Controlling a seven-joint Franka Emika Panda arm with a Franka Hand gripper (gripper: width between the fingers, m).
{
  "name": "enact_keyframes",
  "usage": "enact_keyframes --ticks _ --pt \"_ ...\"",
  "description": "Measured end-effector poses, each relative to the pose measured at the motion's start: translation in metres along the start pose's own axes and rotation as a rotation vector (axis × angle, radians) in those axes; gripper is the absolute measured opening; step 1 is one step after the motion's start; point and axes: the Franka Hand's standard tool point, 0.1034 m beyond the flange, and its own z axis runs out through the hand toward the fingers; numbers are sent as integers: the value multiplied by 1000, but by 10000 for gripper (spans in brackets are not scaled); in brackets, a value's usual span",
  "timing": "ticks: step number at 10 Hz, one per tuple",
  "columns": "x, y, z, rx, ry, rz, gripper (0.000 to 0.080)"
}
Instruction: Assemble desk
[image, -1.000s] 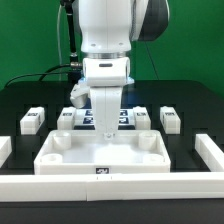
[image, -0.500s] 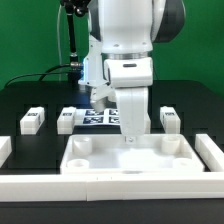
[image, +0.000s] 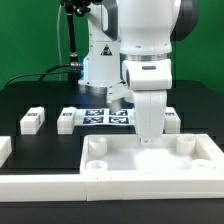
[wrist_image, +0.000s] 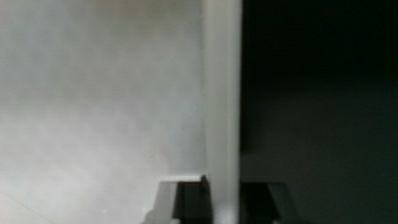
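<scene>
The white desk top (image: 115, 165), with a raised rim and round corner sockets, lies at the front of the black table and reaches the exterior view's right edge. My gripper (image: 147, 138) points straight down on its far rim and is shut on that rim. In the wrist view the rim (wrist_image: 222, 100) runs between my two dark fingers (wrist_image: 183, 203), with the white top (wrist_image: 98, 100) on one side and black table on the other. Two white legs (image: 32, 120) (image: 67, 120) lie behind at the left. Another leg (image: 171, 119) lies behind my gripper at the right.
The marker board (image: 100, 117) lies at the back middle, partly behind the arm. Low white border rails run along the front (image: 40, 187) and the left side (image: 4, 149) of the table.
My gripper has moved toward the exterior view's right along the front of the table, and the desk top has slid right with it, from the middle to the right edge.
</scene>
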Motion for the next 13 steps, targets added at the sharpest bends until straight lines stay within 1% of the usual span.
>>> enact_keyframes --ticks 2,3,4,5,6,7,9,13 --pt "-1 0 0 1 0 1 55" --pt "-1 0 1 1 0 2 247" --pt "-1 0 1 1 0 2 383" --pt "-1 0 1 1 0 2 383" --pt "-1 0 1 1 0 3 549" --pt "-1 0 1 2 0 3 629" --pt "-1 0 1 2 0 3 645" --pt "-2 0 1 2 0 4 649"
